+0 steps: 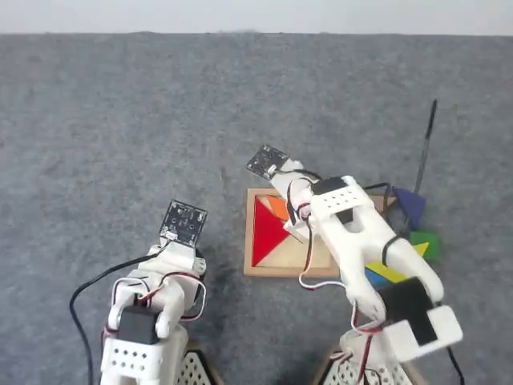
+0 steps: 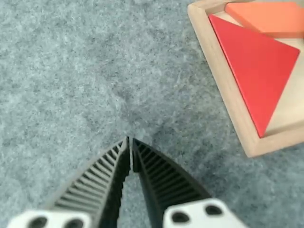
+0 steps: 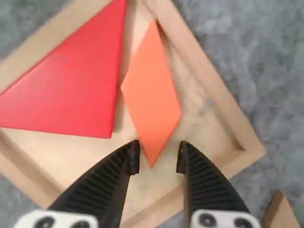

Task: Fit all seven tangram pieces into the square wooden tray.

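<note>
Nearest the arm bases, left gripper [image 2: 129, 142] hangs low over bare grey counter [image 1: 120, 120], jaws closed tip to tip with nothing between them. It sits near the left rim of the square wooden tray [image 2: 223, 90], apart from it.

Yellow piece [image 1: 390, 273] and blue piece [image 1: 375, 280] lie on the counter off the tray's near right corner, partly under the right arm.

Inside the tray, red triangle [image 3: 71, 90] lies flat, long side along the left rim. Beyond it is the orange parallelogram [image 3: 151, 104], close beside the red triangle toward the far left corner; cannot tell whether it lies fully flat.

Right gripper [image 3: 156, 156] is above the tray, jaws open, astride one tip of the orange parallelogram; contact not discernible.

Farther right, off the tray: green piece [image 1: 426, 243], then purple triangle [image 1: 410, 204] beyond it.
</note>
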### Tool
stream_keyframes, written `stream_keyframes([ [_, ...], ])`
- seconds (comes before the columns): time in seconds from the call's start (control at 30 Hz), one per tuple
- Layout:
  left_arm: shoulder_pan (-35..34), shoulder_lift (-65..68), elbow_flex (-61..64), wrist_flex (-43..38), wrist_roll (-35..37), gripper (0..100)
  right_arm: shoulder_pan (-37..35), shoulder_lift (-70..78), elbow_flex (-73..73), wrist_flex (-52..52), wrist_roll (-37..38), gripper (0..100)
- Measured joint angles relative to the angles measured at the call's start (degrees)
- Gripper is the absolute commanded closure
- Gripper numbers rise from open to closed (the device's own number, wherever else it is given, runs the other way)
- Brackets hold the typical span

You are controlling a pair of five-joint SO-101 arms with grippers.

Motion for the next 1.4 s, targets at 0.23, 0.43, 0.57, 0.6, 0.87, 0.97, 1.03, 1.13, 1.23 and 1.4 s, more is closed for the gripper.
stream_keyframes([
  [0.23,0.0,0.0,0.0,0.0,0.0,99,0.26,4.66,-4.13,-0.18,-0.44,87.6],
  [0.43,0.0,0.0,0.0,0.0,0.0,99,-1.58,8.09,-8.35,-0.18,-0.53,87.6],
  [0.57,0.0,0.0,0.0,0.0,0.0,99,-3.52,8.62,-9.23,-0.18,-0.53,87.6],
  [0.6,0.0,0.0,0.0,0.0,0.0,99,-3.78,8.62,-9.23,-0.18,-0.53,87.6],
  [0.87,0.0,0.0,0.0,0.0,0.0,99,-3.96,8.62,-9.23,-0.18,-0.53,87.5],
  [0.97,0.0,0.0,0.0,0.0,0.0,99,-4.04,8.35,-9.23,-0.18,-1.23,87.5],
  [1.03,0.0,0.0,0.0,0.0,0.0,99,-4.04,7.21,-9.23,0.0,-2.37,87.5],
  [1.13,0.0,0.0,0.0,0.0,0.0,99,-4.13,2.99,-9.23,3.08,-3.16,87.5],
  [1.23,0.0,0.0,0.0,0.0,0.0,99,-4.57,-2.99,-9.23,7.65,-4.75,87.5],
  [1.4,0.0,0.0,0.0,0.0,0.0,99,-0.79,-13.27,-8.09,15.47,-7.21,87.5],
])
